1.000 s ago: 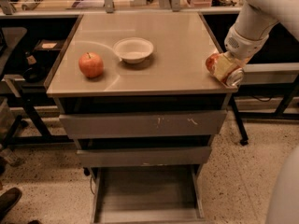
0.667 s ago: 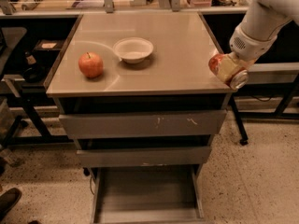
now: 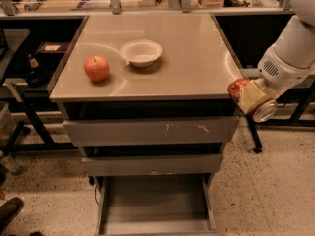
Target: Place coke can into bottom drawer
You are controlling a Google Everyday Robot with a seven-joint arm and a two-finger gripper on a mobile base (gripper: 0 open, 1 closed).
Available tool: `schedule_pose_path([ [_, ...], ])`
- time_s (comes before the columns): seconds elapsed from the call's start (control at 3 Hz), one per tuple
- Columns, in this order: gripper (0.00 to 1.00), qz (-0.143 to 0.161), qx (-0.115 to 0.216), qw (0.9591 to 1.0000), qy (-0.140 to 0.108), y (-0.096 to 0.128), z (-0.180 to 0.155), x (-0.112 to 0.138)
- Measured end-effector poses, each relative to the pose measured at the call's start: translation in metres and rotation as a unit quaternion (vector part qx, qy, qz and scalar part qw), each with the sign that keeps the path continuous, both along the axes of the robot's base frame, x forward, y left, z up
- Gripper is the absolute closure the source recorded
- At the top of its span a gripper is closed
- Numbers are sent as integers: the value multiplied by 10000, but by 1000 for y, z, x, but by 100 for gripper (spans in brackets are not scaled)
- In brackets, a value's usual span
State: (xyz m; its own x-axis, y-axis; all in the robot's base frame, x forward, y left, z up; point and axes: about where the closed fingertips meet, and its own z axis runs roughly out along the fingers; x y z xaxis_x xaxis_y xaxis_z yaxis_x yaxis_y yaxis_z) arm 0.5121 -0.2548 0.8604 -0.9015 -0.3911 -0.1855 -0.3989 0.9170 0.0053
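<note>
Gripper (image 3: pixel 250 101) hangs off the right edge of the cabinet top (image 3: pixel 192 63), just beside its front right corner, at the end of the white arm (image 3: pixel 294 50) that reaches in from your upper right. Its fingers are clamped on the coke can (image 3: pixel 238 89). You can see one pale finger pad (image 3: pixel 256 97) lying across the can's side; the other finger is hidden behind the can, so the hold on that far side is likely but not plain. The can is tilted in the air, its red end toward the cabinet and its silver end pointing down and to the right, over the speckled floor (image 3: pixel 275 191).

The bottom drawer (image 3: pixel 155 203) stands pulled out at the foot of the cabinet, its flat grey floor showing, well below the can and to its left. Between them you have the scratched top drawer front (image 3: pixel 152 131) and the plain middle drawer front (image 3: pixel 152 164), both stepping forward of the cabinet body. A dark leg on a caster (image 3: pixel 256 147) stands on the floor just right of the cabinet, beneath the gripper.

On the top, the apple (image 3: pixel 97 68) sits near the front left and the white bowl (image 3: pixel 141 52) just behind and right of it, not touching; both are well apart from the can.
</note>
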Motion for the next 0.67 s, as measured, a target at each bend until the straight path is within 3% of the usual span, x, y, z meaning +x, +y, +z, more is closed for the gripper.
schedule_pose_path([
  [0.67, 100, -98, 28, 9999, 132, 1, -16, -15],
])
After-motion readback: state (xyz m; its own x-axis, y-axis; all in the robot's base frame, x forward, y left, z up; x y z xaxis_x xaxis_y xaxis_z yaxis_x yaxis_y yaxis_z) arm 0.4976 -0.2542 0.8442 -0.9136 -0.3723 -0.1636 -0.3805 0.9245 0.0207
